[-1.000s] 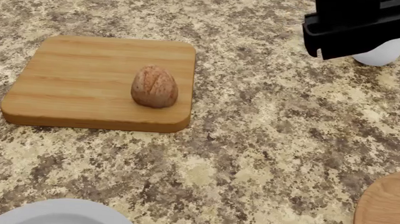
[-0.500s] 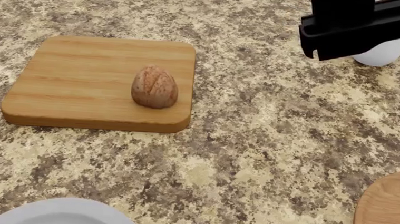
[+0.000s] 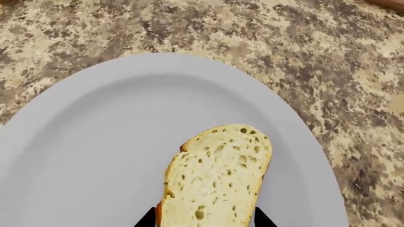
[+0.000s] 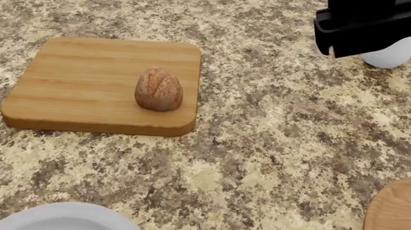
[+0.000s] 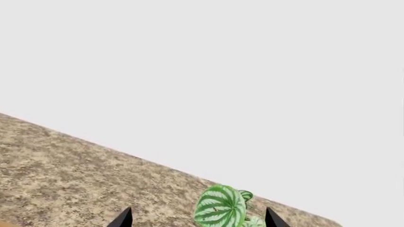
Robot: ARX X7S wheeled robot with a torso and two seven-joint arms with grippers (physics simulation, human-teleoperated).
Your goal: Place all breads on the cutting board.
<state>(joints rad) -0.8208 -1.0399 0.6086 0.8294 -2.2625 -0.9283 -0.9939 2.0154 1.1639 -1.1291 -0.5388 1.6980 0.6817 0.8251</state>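
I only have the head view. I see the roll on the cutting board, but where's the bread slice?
Observer: The slice lies flat on the white plate, seen from the left wrist.
Operator: Where's the left gripper?
Observer: The left gripper has its fingers on either side of the slice's near end; I cannot tell if they touch it.
Operator: Is the right one holding anything?
Observer: No, the right gripper is open and empty, facing a striped green plant.
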